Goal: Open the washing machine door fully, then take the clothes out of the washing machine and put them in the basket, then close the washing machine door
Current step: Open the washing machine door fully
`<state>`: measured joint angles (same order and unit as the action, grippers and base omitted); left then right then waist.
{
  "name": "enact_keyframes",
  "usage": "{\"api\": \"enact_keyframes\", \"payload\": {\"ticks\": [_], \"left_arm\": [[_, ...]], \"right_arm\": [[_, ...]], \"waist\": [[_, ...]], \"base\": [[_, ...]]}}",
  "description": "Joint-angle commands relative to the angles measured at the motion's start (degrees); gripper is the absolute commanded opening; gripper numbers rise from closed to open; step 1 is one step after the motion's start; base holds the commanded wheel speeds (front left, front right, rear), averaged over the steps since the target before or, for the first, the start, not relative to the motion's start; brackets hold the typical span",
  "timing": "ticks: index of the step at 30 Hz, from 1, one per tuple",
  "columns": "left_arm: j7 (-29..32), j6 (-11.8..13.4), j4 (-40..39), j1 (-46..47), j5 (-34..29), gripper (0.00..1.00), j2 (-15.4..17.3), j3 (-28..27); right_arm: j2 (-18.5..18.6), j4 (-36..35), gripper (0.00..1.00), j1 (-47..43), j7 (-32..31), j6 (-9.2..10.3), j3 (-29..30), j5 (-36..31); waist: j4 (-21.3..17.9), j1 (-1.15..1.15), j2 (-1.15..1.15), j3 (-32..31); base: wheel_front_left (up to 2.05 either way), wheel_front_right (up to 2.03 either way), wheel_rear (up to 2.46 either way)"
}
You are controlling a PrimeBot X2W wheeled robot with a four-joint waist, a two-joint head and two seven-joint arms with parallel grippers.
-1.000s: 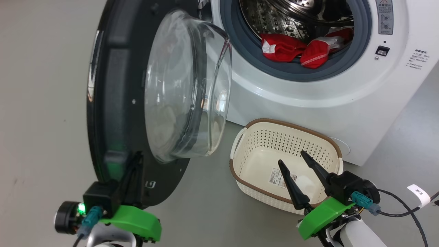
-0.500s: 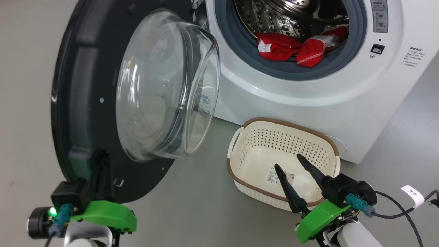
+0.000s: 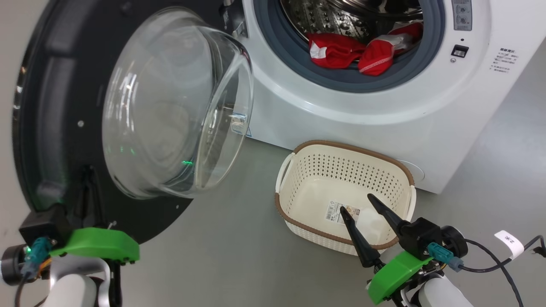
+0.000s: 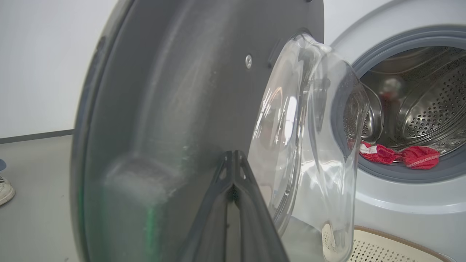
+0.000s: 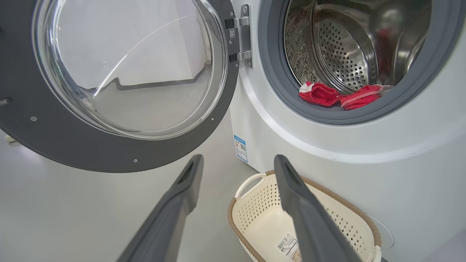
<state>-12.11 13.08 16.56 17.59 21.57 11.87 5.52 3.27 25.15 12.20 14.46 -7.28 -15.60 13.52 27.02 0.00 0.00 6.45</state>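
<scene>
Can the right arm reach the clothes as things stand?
Probably yes: door open to the left, drum mouth unblocked, clothes at its front lip, right gripper open.

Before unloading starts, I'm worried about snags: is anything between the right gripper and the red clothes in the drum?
Nothing visible does. The door hangs swung aside at left; the clothes lie on the grey gasket, beyond the open right gripper.
</scene>
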Motion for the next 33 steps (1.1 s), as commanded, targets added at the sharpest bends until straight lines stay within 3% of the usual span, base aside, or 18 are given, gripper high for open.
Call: {"api": "enact_keyframes", "payload": {"ticks": [1,14,33], "left_arm": [[-0.72,0.41,-0.38,2.89,0.42,0.0,3.08,-3.51],[-2.57,0.44,4.39,5.5,2.15,0.0,5.28,-8.79],[-2.88,-0.47,5.5,7.84,-0.9,0.0,3.43,-18.49]], "right_arm": [[-0.39,-1.13,1.0,1.86,0.54,-0.21,-1.43,-0.72],[0.24,-0.33,1.0,3.1,0.45,-0.21,-2.25,-1.14],[1.26,-1.7,1.0,3.73,-0.97,-0.21,-3.13,-1.17]], "waist": [[-0.34,0.0,0.0,0.31],[-2.1,0.0,0.0,2.2],[-3.78,0.0,0.0,4.25]], "base": [[0.0,0.0,0.0],[0.0,0.0,0.0],[0.0,0.0,0.0]]}}
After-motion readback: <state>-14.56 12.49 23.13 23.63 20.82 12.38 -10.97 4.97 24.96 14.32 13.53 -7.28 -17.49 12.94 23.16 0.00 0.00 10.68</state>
